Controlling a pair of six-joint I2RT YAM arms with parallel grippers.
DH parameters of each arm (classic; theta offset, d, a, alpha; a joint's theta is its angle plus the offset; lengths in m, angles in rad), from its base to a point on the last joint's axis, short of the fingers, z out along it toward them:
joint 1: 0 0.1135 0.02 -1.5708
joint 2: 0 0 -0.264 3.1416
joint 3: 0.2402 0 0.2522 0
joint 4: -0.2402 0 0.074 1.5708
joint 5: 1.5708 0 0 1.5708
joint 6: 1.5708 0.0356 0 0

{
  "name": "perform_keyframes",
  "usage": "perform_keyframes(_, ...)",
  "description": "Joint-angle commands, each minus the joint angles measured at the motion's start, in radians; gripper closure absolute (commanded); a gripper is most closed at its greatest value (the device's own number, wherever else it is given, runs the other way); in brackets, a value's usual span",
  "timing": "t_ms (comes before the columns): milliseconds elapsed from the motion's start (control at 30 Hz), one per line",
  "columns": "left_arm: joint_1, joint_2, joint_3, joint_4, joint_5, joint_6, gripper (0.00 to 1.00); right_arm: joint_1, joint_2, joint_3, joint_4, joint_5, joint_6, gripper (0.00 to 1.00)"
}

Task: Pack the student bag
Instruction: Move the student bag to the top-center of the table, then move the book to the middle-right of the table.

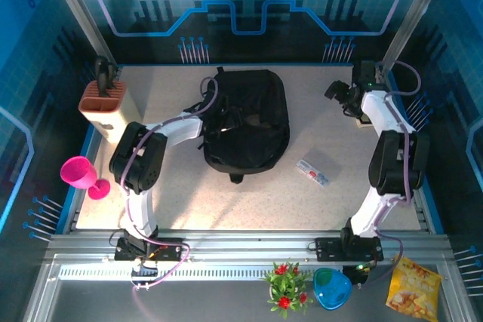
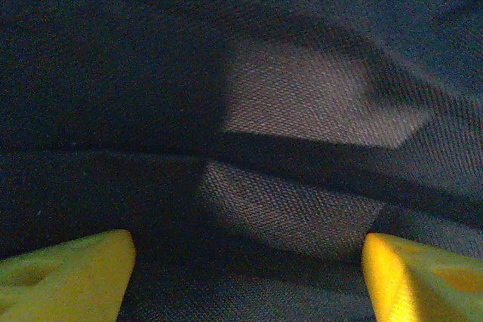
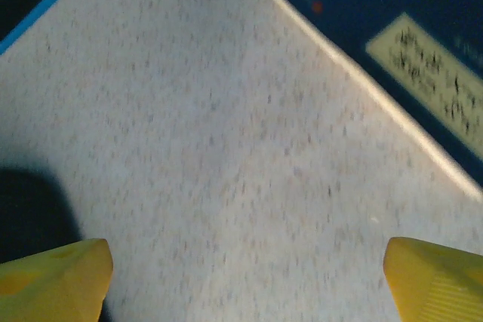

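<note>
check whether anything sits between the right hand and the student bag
Nothing visible does: bare table lies between the right hand and the student bag. The small flat packet sits closer to the near edge, off that line.

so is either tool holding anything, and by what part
Nothing is held. The left tool is open close to the black bag; the right tool is open above the table.

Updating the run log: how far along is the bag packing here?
Done: nothing visibly packed. The backpack lies mid-table, and I can't tell whether it is unzipped.
In hand: the left gripper is open, close against the backpack's fabric. The right gripper is open over bare table, holding nothing.
Left: the flat packet beside the backpack is not yet in it.
</note>
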Motion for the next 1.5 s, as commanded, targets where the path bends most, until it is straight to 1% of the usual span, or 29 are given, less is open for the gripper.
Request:
perform_keyframes(0, 0.01, -0.085, -0.023, -0.102, -0.027, 0.047, 0.14, -0.029, 0.111, 0.127, -0.063, 0.038, -0.048, 0.05)
perform_keyframes(67, 0.009, -0.129, -0.019, -0.118, -0.008, 0.059, 0.11, -0.04, 0.176, 0.206, -0.081, 0.042, -0.05, 0.05)
perform_keyframes(200, 0.01, -0.204, -0.014, -0.157, 0.019, 0.072, 0.04, -0.059, 0.273, 0.307, -0.08, 0.04, -0.027, 0.06)
perform_keyframes(267, 0.01, -0.237, -0.019, -0.174, 0.026, 0.076, 0.01, -0.07, 0.329, 0.359, -0.084, 0.019, -0.018, 0.06)
perform_keyframes(367, 0.01, -0.284, -0.034, -0.186, 0.034, 0.083, 0.01, -0.08, 0.396, 0.427, -0.111, 0.002, -0.008, 0.07)
perform_keyframes(500, 0.01, -0.326, -0.049, -0.202, 0.055, 0.088, 0.01, -0.085, 0.454, 0.465, -0.111, -0.016, -0.009, 0.06)
perform_keyframes(600, 0.01, -0.351, -0.056, -0.207, 0.074, 0.094, 0.01, -0.091, 0.493, 0.495, -0.137, -0.064, -0.002, 0.07)
perform_keyframes(700, 0.01, -0.371, -0.065, -0.208, 0.079, 0.097, 0.01, -0.091, 0.518, 0.506, -0.168, -0.107, 0.01, 0.09)
perform_keyframes(800, 0.011, -0.38, -0.07, -0.206, 0.085, 0.098, 0.01, -0.089, 0.514, 0.481, -0.178, -0.147, 0.021, 0.1)
perform_keyframes(1033, 0.009, -0.383, -0.072, -0.192, 0.119, 0.081, 0.01, -0.076, 0.43, 0.335, -0.169, -0.216, 0.027, 0.11)
perform_keyframes(1100, 0.009, -0.383, -0.075, -0.183, 0.129, 0.077, 0.01, -0.068, 0.37, 0.271, -0.153, -0.232, 0.035, 0.11)
perform_keyframes(1300, 0.009, -0.378, -0.079, -0.154, 0.164, 0.055, 0.01, -0.031, 0.188, -0.04, -0.043, -0.261, 0.073, 0.12)
perform_keyframes(1467, 0.009, -0.374, -0.079, -0.134, 0.19, 0.044, 0.01, 0.013, -0.012, -0.349, 0.059, -0.225, 0.135, 0.15)
